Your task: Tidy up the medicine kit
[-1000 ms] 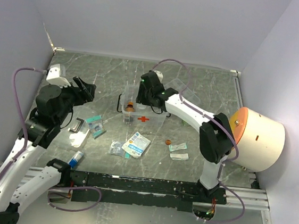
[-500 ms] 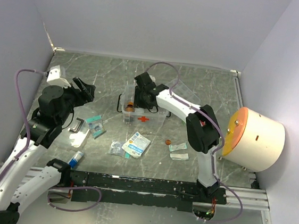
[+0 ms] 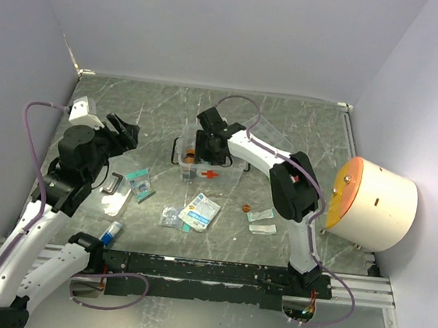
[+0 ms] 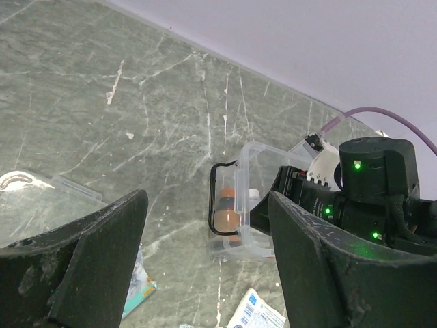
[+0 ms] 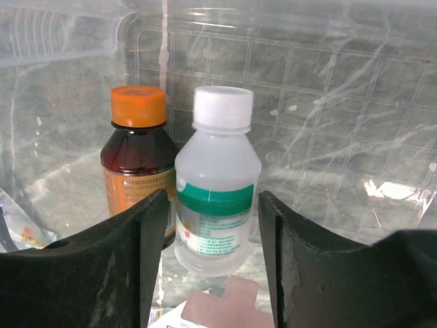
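The medicine kit [image 3: 230, 173] is a clear box with a red cross [image 3: 212, 174] on its front, standing mid-table. It also shows in the left wrist view [image 4: 263, 154] and the right wrist view [image 5: 328, 102]. My right gripper [image 3: 205, 151] reaches down inside it. There the right gripper [image 5: 213, 225] is opening around a white bottle [image 5: 217, 184] with a green label, standing upright beside an amber bottle [image 5: 136, 157] with an orange cap. My left gripper [image 3: 128, 133] hovers open and empty to the kit's left, and in its own wrist view [image 4: 208, 260] it faces the kit.
A flat clear lid [image 3: 114, 196] with a black handle lies at the left. A teal packet [image 3: 140, 185], a white-blue sachet [image 3: 201, 211], a small packet [image 3: 170, 217], a blue-capped tube [image 3: 111, 232] and other packets [image 3: 261, 215] lie in front. A clear tray [image 3: 273, 134] lies behind. A white drum [image 3: 375, 204] stands right.
My right gripper has moved down from over the kit's rim into the kit, with the white bottle. The left arm has barely moved.
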Controlling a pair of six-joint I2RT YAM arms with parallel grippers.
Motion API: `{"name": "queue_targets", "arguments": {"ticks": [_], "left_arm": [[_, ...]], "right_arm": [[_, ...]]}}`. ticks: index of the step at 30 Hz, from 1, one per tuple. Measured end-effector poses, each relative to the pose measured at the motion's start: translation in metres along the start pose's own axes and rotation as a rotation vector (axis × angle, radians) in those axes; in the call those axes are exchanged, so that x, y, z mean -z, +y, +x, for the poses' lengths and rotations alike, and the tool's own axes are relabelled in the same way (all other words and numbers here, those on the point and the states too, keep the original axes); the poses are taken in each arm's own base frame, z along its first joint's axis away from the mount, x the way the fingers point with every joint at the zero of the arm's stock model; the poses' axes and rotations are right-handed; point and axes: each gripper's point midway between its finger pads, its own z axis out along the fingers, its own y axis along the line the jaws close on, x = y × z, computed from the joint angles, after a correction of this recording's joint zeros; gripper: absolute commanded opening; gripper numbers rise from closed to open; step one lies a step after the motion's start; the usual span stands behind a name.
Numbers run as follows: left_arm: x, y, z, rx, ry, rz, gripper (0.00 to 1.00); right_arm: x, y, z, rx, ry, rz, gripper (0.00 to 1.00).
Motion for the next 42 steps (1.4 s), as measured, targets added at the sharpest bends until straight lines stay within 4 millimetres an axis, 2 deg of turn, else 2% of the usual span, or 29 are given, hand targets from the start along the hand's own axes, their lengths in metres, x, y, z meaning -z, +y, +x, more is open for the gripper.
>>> {"name": "queue_targets", "arguments": {"ticks": [3,7,11,15,20,28,33,36,39,42], "left_arm": [[0.0,0.0,0.0,0.0,0.002,-0.001,0.82],[-0.001,0.0,0.001,-0.001,0.004,-0.002,0.82],[-0.002,0.001,0.003,-0.002,0.009,-0.005,0.82],[-0.003,0.002,0.004,0.002,0.012,-0.007,0.81],[-0.004,0.003,0.007,0.002,0.018,-0.012,0.81],[-0.005,0.004,0.009,0.004,0.024,-0.016,0.81],[-0.006,0.006,0.012,0.006,0.031,-0.022,0.81],[-0.007,0.006,0.013,0.004,0.035,-0.024,0.81],[-0.008,0.006,0.014,0.004,0.038,-0.023,0.81],[-0.008,0.005,0.014,0.004,0.04,-0.017,0.82]], "right_arm": [[0.001,-0.002,-0.003,0.002,-0.007,0.006,0.56],[0.004,0.001,-0.016,0.016,-0.037,-0.002,0.44],[0.003,0.005,-0.027,0.021,-0.062,-0.02,0.42],[-0.006,0.0,-0.022,0.027,-0.043,-0.007,0.37],[-0.008,-0.001,-0.025,0.017,-0.055,-0.024,0.32],[0.0,0.002,-0.016,-0.024,-0.048,-0.068,0.34],[0.004,0.004,-0.008,-0.039,-0.025,-0.082,0.44],[0.004,0.004,-0.006,-0.039,-0.02,-0.08,0.45],[0.006,0.004,-0.007,-0.038,-0.022,-0.076,0.46],[0.016,0.008,-0.016,-0.036,-0.049,-0.081,0.47]]}}
